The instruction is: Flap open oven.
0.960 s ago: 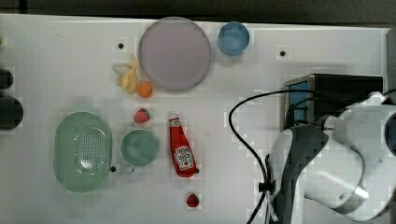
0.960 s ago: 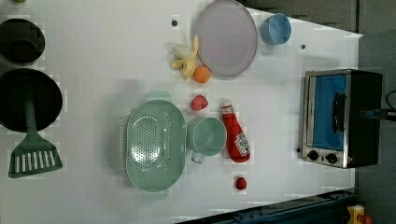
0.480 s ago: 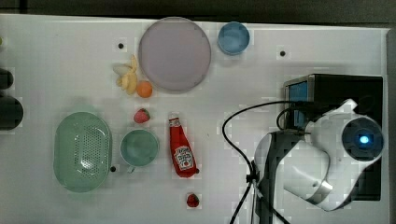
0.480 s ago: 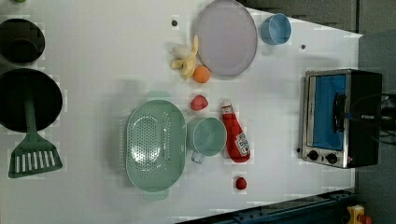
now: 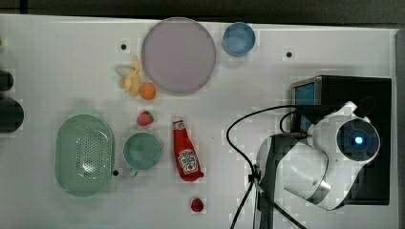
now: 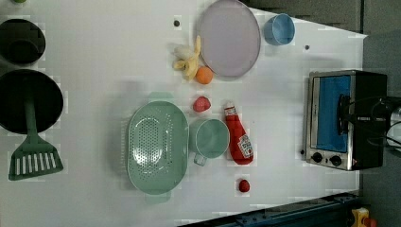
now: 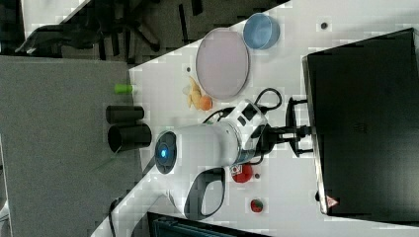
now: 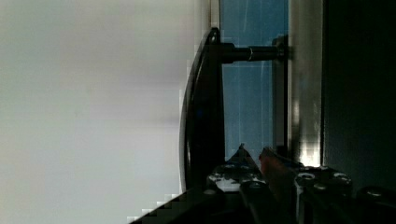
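- at the top view's right end of the white table [image 5: 71, 57] stands the boxy black-topped, steel-fronted oven [image 6: 347, 120], its blue glass door shut.
- against the oven's front, the black gripper [image 7: 296, 131] has its fingers close together at the dark bar handle [image 8: 203, 102]; a firm grip cannot be told.
- well apart lies a red ketchup bottle [image 5: 186, 150] beside a green mug [image 5: 142, 150].

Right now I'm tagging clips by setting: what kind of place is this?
Probably a lab's mock kitchen, not a home: a white table set with a toaster oven, a ketchup bottle and a green colander, with a robot arm working there.
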Controlling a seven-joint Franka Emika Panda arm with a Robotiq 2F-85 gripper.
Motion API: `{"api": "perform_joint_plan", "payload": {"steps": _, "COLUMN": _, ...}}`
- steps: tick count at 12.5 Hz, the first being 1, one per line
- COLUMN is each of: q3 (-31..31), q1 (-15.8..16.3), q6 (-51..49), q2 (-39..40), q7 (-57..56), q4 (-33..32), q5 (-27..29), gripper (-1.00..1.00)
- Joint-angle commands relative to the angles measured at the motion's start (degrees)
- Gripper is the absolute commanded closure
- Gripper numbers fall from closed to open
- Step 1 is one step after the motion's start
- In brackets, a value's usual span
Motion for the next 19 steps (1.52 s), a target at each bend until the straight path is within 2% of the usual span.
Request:
{"api": "perform_joint_plan", "payload": {"steps": 1, "q3": 1.92, "q1": 3.41, "q6": 1.20, "q2": 1.12, "q7": 5.69, "q4": -0.81, "q5": -6.23, "gripper": 0.65}}
{"api": "perform_joint_plan", "payload": {"steps": 9, "q3": 7.22, "q1": 10.65, "q6": -2.35, "q2": 8.33, "q7": 38.13, "q4": -1.18, "q5": -29.47, "gripper": 0.65}}
{"api": "perform_joint_plan", "payload": {"steps": 15, "q3": 9.27, "q1": 19.24, "q6": -11.48, "q2": 16.32, "q7": 65.12, "q4": 0.86, "q5": -42.02, "gripper": 0.65}}
{"api": "perform_joint_plan", "payload": {"steps": 19, "q3": 9.46, "q1": 24.09, "q6": -14.47, "q2": 25.27, "q7": 71.29, "q4": 5.97, "q5": -46.85, "gripper": 0.65}}
